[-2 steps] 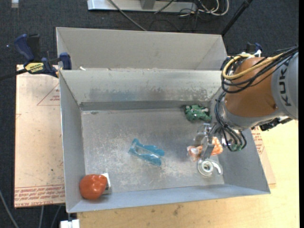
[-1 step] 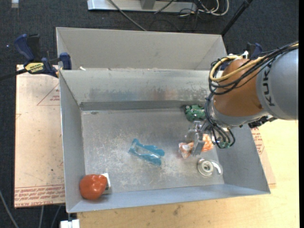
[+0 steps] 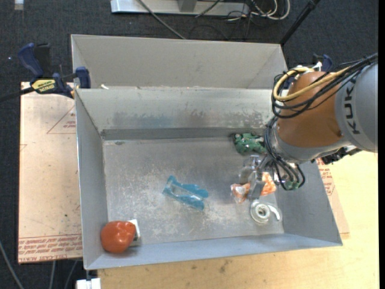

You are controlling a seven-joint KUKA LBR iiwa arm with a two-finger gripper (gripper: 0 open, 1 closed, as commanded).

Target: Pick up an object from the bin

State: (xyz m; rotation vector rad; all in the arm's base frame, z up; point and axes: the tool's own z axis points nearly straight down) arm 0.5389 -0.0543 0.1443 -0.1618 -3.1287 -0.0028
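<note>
Seen from above, the gripper hangs low over an orange-and-white piece on the right of the bin floor. The piece's long axis runs roughly left to right, with the gripper hiding its middle; which end leads cannot be told, nor whether the gripper is open, closed, or gripping it. A pale ring lies just beside it toward the front wall, and a green thing sits near the back wall. A blue piece lies mid-floor, well apart, and an orange ball rests in the front-left corner.
</note>
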